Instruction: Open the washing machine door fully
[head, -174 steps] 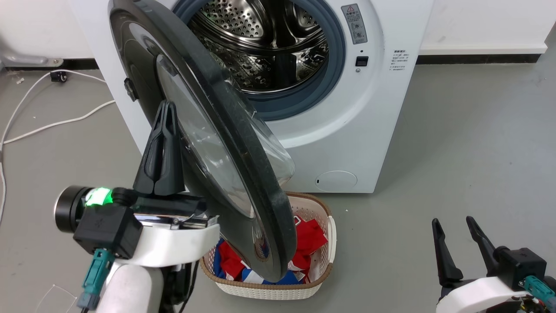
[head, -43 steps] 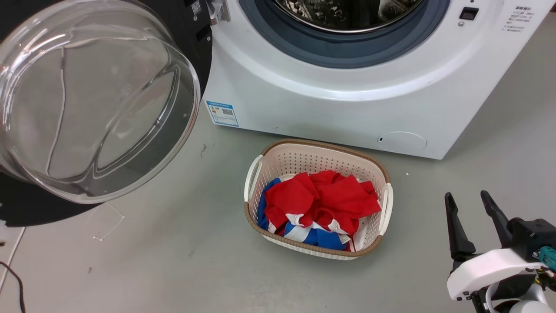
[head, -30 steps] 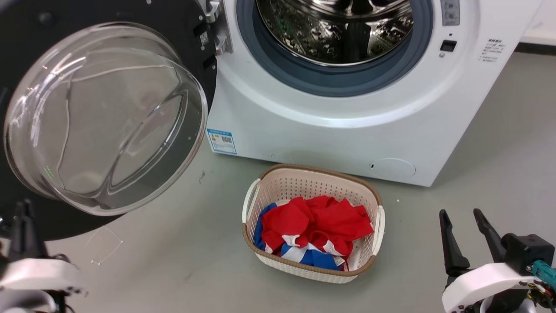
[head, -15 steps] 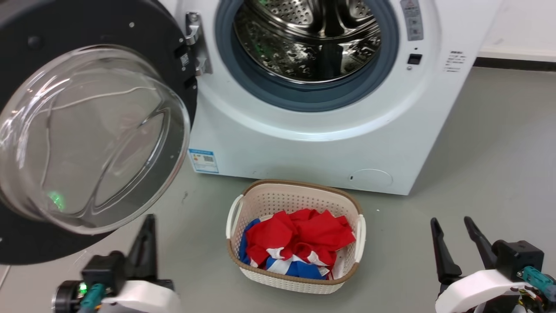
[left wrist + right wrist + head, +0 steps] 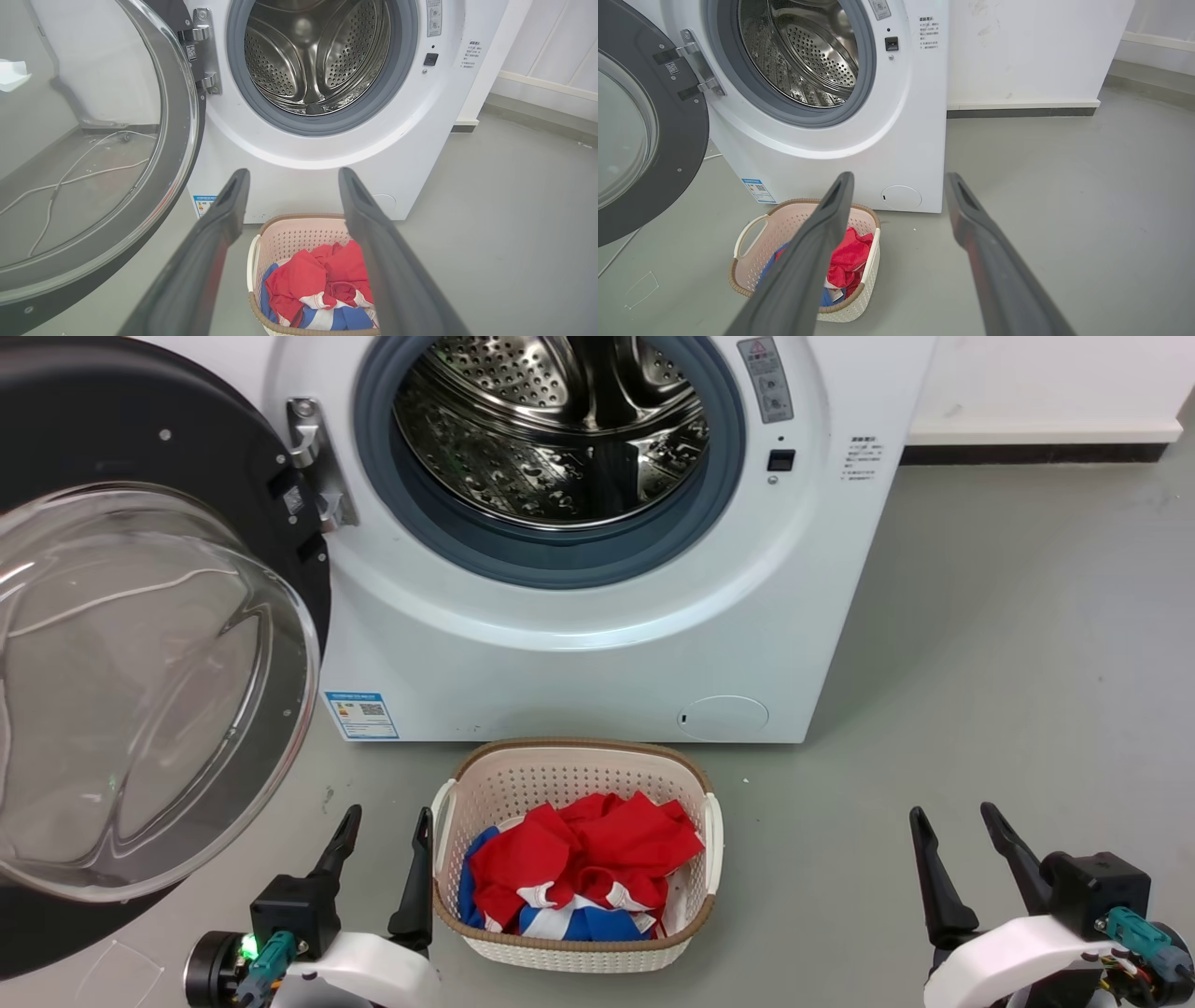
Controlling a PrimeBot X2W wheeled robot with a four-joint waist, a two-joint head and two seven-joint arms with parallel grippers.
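Swung wide since earlier and now hanging at 9 o'clock from the drum (image 5: 551,429): washing machine door (image 5: 140,653). Pulled away from it to 7 o'clock: left pincer (image 5: 388,814), spread apart, holding nothing. Same at 5 o'clock: right pincer (image 5: 952,810). At 6 o'clock on the floor (image 5: 980,663), basket (image 5: 569,748) of red clothes (image 5: 588,849).

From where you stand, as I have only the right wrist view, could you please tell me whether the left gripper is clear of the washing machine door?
Observer: Yes; the head view shows the left gripper low, apart from the washing machine door, beside the laundry basket.
Operator: Are its jaws open?
Observer: Open, holding nothing; the left wrist view shows the basket between them.
Operator: Is anything behind the door?
Observer: Through it, the left wrist view shows a white cable on the floor.
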